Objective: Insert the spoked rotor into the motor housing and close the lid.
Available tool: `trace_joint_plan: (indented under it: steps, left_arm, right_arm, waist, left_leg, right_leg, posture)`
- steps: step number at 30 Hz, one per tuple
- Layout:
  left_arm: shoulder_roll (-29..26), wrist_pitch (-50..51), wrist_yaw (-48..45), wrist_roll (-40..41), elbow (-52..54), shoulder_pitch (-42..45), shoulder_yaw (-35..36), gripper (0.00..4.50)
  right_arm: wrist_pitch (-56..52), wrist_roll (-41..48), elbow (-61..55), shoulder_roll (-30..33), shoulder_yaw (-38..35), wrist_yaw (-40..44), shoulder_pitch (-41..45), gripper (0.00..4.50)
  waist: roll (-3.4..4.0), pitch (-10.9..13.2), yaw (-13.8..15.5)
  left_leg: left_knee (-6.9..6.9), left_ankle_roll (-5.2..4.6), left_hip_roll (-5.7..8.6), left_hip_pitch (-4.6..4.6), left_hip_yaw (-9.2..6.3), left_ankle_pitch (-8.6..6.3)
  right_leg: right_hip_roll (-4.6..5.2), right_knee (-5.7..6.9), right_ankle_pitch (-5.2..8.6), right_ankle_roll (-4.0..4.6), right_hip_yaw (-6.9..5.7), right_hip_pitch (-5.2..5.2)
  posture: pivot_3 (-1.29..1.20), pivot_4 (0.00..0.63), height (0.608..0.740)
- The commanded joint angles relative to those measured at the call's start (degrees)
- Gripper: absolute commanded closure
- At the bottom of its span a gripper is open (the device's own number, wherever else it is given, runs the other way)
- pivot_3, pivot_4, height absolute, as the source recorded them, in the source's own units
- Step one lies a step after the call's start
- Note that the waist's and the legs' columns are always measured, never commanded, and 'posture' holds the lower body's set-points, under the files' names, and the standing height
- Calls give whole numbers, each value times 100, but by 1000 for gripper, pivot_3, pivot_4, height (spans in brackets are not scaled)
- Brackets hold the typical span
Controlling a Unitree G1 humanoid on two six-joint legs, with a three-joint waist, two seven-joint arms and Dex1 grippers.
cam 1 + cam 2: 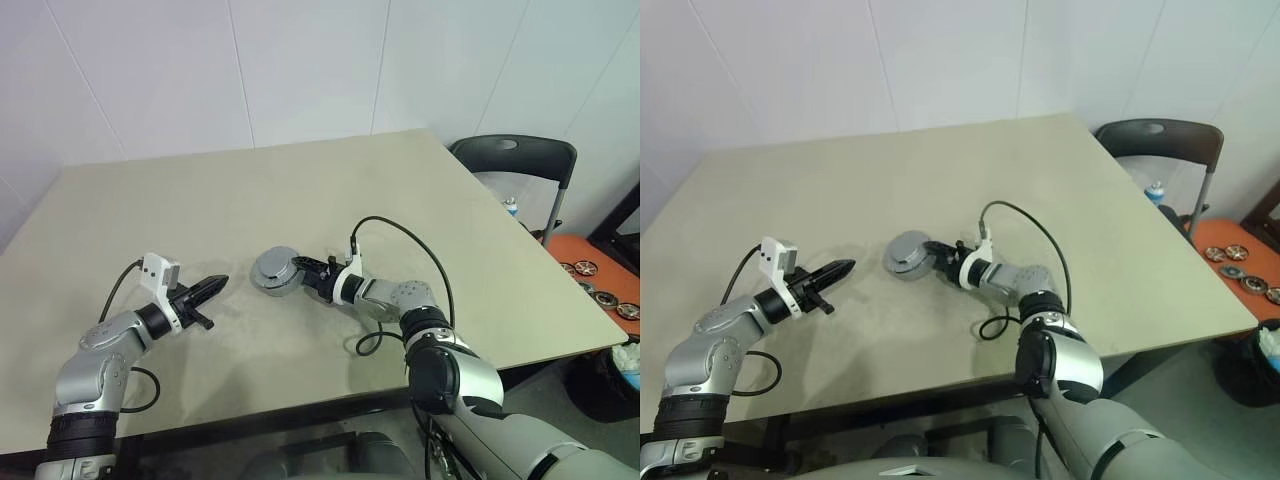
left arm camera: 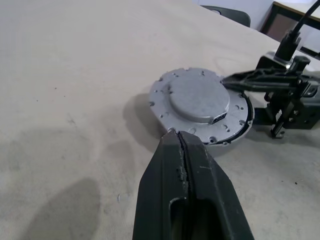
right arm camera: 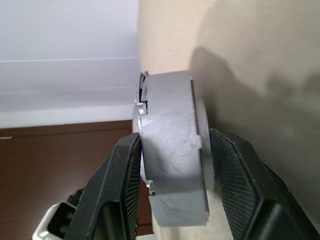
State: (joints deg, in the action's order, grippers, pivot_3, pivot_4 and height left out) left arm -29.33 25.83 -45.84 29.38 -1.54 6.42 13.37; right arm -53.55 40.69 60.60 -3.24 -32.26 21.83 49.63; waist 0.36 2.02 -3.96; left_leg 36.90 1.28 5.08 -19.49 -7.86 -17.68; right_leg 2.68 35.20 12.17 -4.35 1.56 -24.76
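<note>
The motor housing (image 1: 275, 270) lies near the middle of the table, a round unit with a silver rim. A flat silver lid (image 2: 197, 97) with a raised round centre covers its top. The spoked rotor is hidden. My right gripper (image 1: 302, 268) reaches in from the right and is shut on the housing (image 3: 172, 160). One black finger (image 3: 125, 170) presses each flat face. My left gripper (image 1: 215, 285) hovers a short way to the housing's left, pointing at it. Its fingers (image 2: 185, 165) are shut on nothing.
A black cable (image 1: 420, 250) loops from the right wrist over the table. Past the table's right edge stands a dark chair (image 1: 515, 160). Lower right is an orange surface (image 1: 600, 260) with several small round parts. The beige table (image 1: 250, 190) stretches bare behind the housing.
</note>
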Motion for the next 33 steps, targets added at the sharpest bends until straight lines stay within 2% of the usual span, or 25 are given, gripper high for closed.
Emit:
trace_joint_plan:
  steps: [1, 10, 14, 19, 22, 25, 26, 29, 31, 33]
  left_arm:
    - [-42, -95, 31, 33, 98, 24, 115, 4500]
    - [-82, -70, 57, 38, 177, 10, 117, 4500]
    - [-139, 49, -81, 159, 266, -25, 128, 4500]
    - [-114, 24, -21, 163, 275, -11, 79, 4500]
    - [-91, 5, 0, 170, 283, 4, 59, 4500]
    - [-80, -7, 17, 172, 284, 2, 56, 4500]
    - [-81, -14, 18, 167, 285, -6, 53, 4500]
    - [-92, -4, 18, 169, 286, 0, 49, 4500]
    - [-107, 1, 5, 177, 280, 12, 52, 4500]
    - [-118, -14, -19, 194, 290, 17, 68, 4500]
  right_arm:
    - [57, 93, -29, -41, -38, 53, 141, 2302]
    - [345, -165, 127, 115, 153, 49, 131, 2302]
    - [327, -420, -265, 662, 651, 1017, 122, 2302]
    - [403, -876, -1052, 1433, 1679, 2562, -133, 2302]
    - [641, -1139, -1286, 1734, 2045, 2985, -276, 2302]
    - [862, -1277, -1580, 1710, 2233, 2999, -409, 2302]
    - [1061, -1405, -1750, 1630, 2356, 2889, -486, 2302]
    - [3280, -2867, -2642, 1217, 3605, 2066, -1081, 2302]
    - [4135, -3202, -3259, 1001, 4127, 2212, -1403, 2302]
    - [4195, -3158, -3558, 921, 4348, 2565, -1446, 2302]
  waist:
    - [0, 0, 0]
    - [-1, -2, 0]
    - [-2, -2, 58]
    - [-1, -1, 148]
    - [-2, -2, 125]
    - [-2, -2, 128]
    - [-2, -2, 133]
    - [-4, -3, 143]
    - [-3, -2, 142]
    - [-3, -1, 135]
  left_leg:
    - [0, 0, 0, 0, 0, 0]
    - [5, 0, 0, 6, 0, 0]
    - [16, -1, 5, 12, -1, 0]
    - [22, -9, 13, 7, 0, -4]
    - [16, -9, 2, 11, 2, -5]
    - [15, -7, -2, 12, 3, -4]
    - [16, -5, -2, 12, 4, -3]
    - [18, -3, -2, 13, 4, -2]
    - [16, -1, -1, 10, 4, -2]
    - [14, 0, -1, 8, 7, -1]
  right_leg:
    - [0, 0, 0, 0, 0, 0]
    - [-1, 5, 0, 0, 0, 5]
    - [2, 5, -1, 0, -4, 20]
    - [2, -2, 0, -1, -6, 21]
    - [0, -2, 0, -1, -4, 19]
    - [-2, 3, 0, 0, -3, 17]
    - [-2, 5, 0, 0, -3, 17]
    - [-2, 9, -1, 0, -2, 15]
    - [-2, 10, 0, -1, -1, 11]
    - [-2, 10, 0, -1, 0, 6]
  posture:
    - [0, 0, 740]
    - [0, 0, 740]
    - [0, 0, 740]
    - [0, 0, 740]
    - [0, 0, 740]
    - [0, 0, 740]
    - [0, 0, 740]
    - [0, 0, 740]
    - [0, 0, 740]
    - [0, 0, 740]
